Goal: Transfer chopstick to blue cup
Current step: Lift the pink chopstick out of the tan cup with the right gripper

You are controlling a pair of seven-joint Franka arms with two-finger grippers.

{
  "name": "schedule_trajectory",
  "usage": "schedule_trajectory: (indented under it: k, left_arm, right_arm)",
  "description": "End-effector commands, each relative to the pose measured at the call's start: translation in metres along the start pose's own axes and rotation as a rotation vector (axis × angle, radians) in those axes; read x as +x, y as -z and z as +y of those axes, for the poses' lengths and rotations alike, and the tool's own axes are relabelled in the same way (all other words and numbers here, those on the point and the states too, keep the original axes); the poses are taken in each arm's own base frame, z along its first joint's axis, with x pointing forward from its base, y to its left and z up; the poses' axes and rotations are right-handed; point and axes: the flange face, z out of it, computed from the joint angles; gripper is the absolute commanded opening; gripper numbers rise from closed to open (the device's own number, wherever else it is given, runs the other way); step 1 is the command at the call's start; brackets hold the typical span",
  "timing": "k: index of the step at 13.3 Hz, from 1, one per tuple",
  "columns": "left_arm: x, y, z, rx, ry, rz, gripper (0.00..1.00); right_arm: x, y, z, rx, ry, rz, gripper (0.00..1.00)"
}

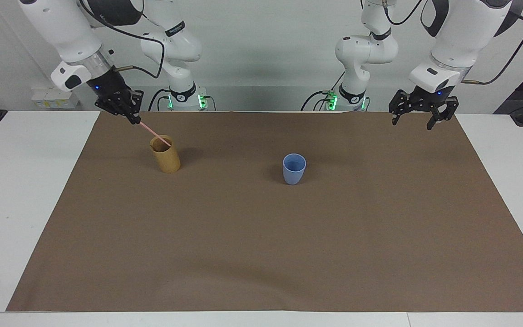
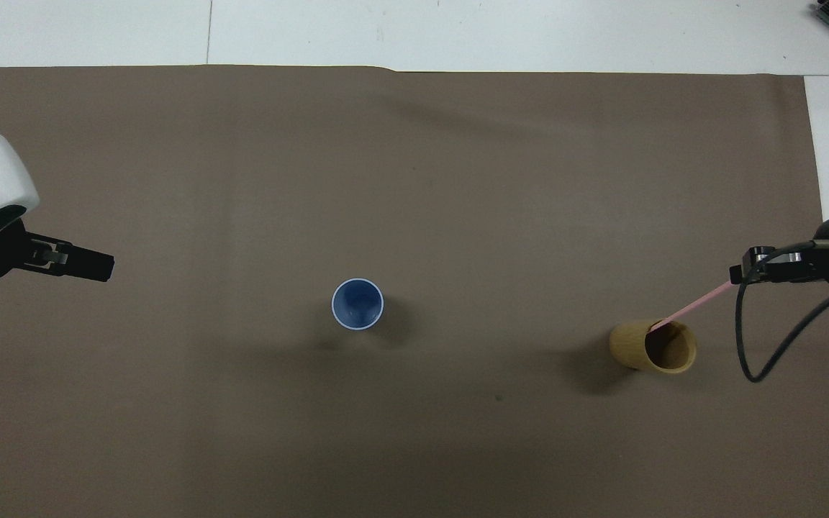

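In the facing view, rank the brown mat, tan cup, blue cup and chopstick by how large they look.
1. brown mat
2. tan cup
3. blue cup, somewhat smaller than the tan one
4. chopstick: nearly all of its thin length shows; the lower end is at the tan cup's mouth.

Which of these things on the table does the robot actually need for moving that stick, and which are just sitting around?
Part of the job:
- chopstick, held by the right gripper, lower end at the tan cup's mouth
- blue cup, standing mid-mat, nothing in it

Just there:
- tan cup, upright
- brown mat
- left gripper, open, waiting over the mat's edge
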Motion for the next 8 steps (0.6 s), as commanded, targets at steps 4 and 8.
schedule_trajectory:
  k: [4, 8]
  left_arm:
    - [-0.004, 0.006, -0.006, 0.015, 0.005, -0.009, 1.0]
    - [-0.004, 0.007, -0.006, 0.016, 0.005, -0.004, 1.0]
  right_arm:
    - [-0.023, 0.035, -0.091, -0.011, 0.077, 0.097, 0.0]
    - [-0.028, 0.032, -0.197, 0.001, 0.112, 0.205, 0.0]
